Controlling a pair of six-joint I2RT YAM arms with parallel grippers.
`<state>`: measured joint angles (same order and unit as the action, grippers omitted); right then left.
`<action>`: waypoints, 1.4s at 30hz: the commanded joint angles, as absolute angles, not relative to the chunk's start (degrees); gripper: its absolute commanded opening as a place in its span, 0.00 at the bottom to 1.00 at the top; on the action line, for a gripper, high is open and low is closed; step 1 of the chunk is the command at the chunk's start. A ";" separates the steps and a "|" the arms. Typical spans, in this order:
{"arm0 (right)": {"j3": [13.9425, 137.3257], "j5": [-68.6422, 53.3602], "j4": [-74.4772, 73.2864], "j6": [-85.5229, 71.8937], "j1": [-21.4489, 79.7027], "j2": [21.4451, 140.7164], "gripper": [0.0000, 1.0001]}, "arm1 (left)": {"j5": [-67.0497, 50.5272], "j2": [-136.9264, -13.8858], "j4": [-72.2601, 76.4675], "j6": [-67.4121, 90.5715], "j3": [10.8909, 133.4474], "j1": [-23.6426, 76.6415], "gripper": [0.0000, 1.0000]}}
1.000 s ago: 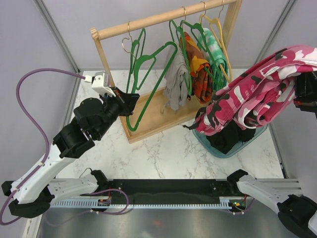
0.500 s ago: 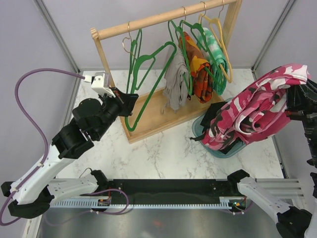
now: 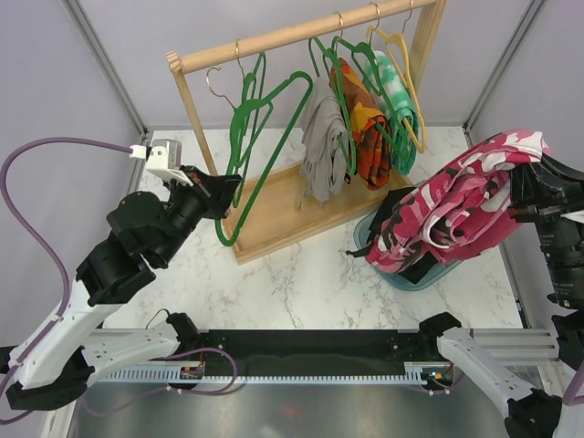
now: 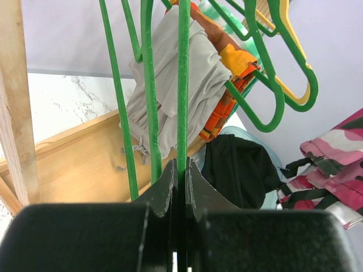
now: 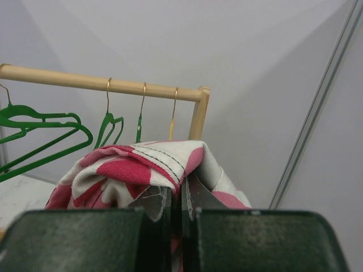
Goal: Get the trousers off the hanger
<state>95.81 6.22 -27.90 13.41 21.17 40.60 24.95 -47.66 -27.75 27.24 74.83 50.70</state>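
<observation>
My left gripper (image 3: pixel 224 196) (image 4: pixel 181 170) is shut on a shoulder arm of an empty green hanger (image 3: pixel 260 137) (image 4: pixel 182 85) at the left of the wooden rack (image 3: pixel 292 35). At the far right, my right gripper (image 3: pixel 525 196) (image 5: pixel 181 190) is shut on the pink-white-dark camouflage trousers (image 3: pixel 456 205) (image 5: pixel 130 170), which droop over the teal basket (image 3: pixel 401 278). Black trousers (image 3: pixel 420 265) (image 4: pixel 238 170) lie in that basket. Grey trousers (image 3: pixel 324 151) (image 4: pixel 170 96), orange-patterned trousers (image 3: pixel 370 137) and green-white trousers (image 3: pixel 397 100) hang on hangers on the rack.
The rack's wooden base (image 3: pixel 274 219) stands on the marble table. A second empty green hanger (image 3: pixel 246 100) hangs beside the held one. A yellow hanger (image 3: pixel 411 82) hangs at the rail's right end. Grey walls close in on both sides.
The right gripper has brought the camouflage trousers down and nearer, over the basket. The left gripper has shifted left and drawn the green hanger's lower end with it.
</observation>
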 commanded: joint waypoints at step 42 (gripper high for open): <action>74.10 16.43 -18.54 6.33 13.27 31.55 0.00 | 24.61 -47.20 -26.63 19.86 78.57 50.54 0.02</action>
<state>74.06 14.28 -27.92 8.38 13.58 32.34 24.88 -47.16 -28.64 22.13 76.16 50.70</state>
